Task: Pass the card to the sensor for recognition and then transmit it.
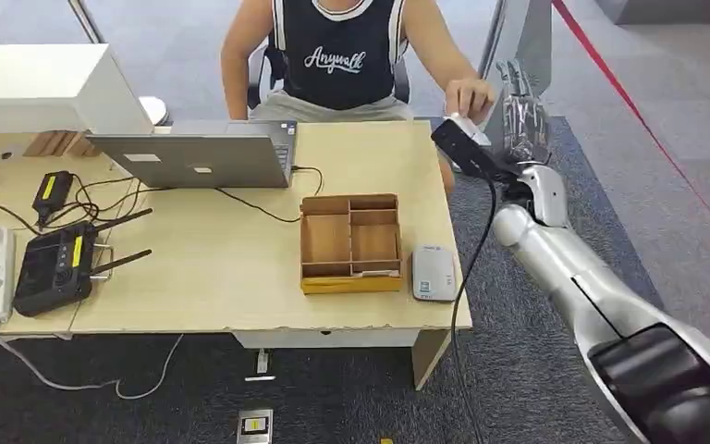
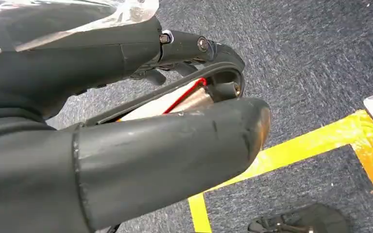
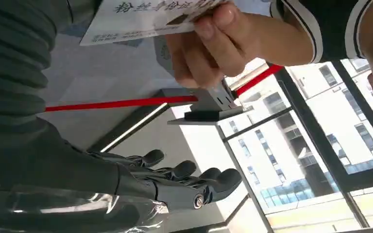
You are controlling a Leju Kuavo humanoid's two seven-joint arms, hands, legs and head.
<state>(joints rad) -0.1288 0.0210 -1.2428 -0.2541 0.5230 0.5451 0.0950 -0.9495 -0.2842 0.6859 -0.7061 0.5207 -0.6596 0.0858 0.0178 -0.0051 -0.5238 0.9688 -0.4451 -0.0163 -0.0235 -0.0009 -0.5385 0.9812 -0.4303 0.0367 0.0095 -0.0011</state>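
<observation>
While person's hand point(image 3: 209, 46) pinches card point(image 3: 141, 17), right hand point(image 3: 175, 182) spread

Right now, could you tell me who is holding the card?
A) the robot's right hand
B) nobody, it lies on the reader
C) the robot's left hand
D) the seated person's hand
D: the person's hand pinches the card, while the right hand beside it holds nothing.

Card point(image 3: 145, 17): cut off by the frame edge, print partly covered by person's hand point(image 3: 213, 46). Left hand point(image 2: 126, 145): fingers' pose unclear. Sensor point(image 1: 434, 272): markings too small to read.
</observation>
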